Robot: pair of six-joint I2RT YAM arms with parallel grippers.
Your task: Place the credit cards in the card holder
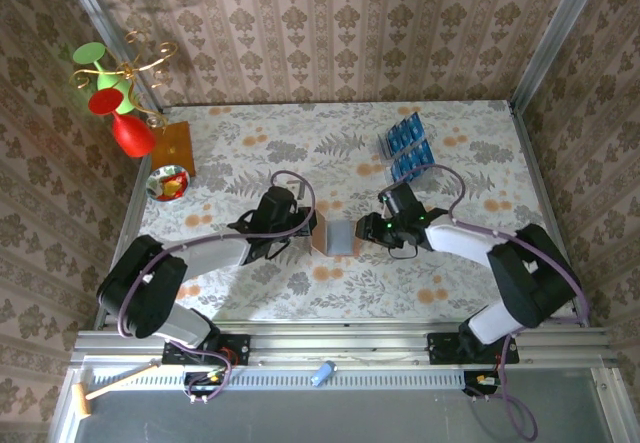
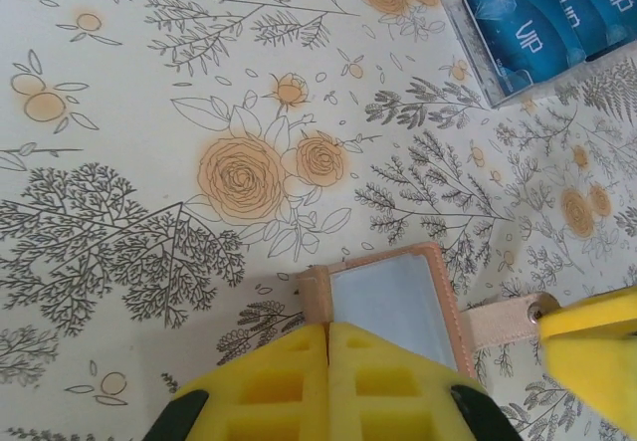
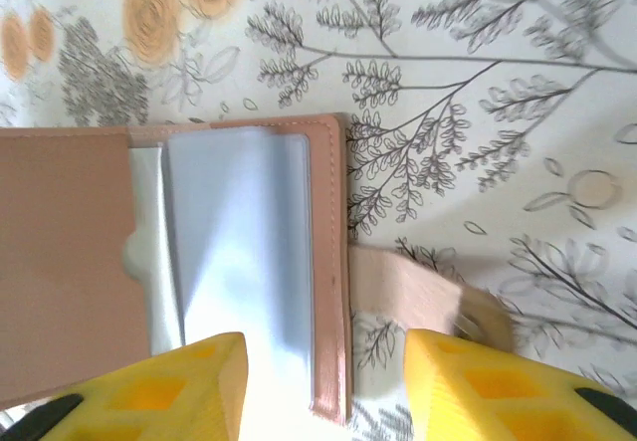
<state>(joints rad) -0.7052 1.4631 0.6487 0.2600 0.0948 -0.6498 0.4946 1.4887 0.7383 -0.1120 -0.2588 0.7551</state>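
Floral tablecloth carries the card holder, lying open at centre between my two arms. My left gripper has its fingers pressed together at the holder's left edge. My right gripper stands spread over the strap side. The credit cards stand farther back, beyond my right gripper, so that arm is nearer.

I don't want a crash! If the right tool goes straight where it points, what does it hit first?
Probably the wallet: the right tool stands open astride its edge, though height is unclear.
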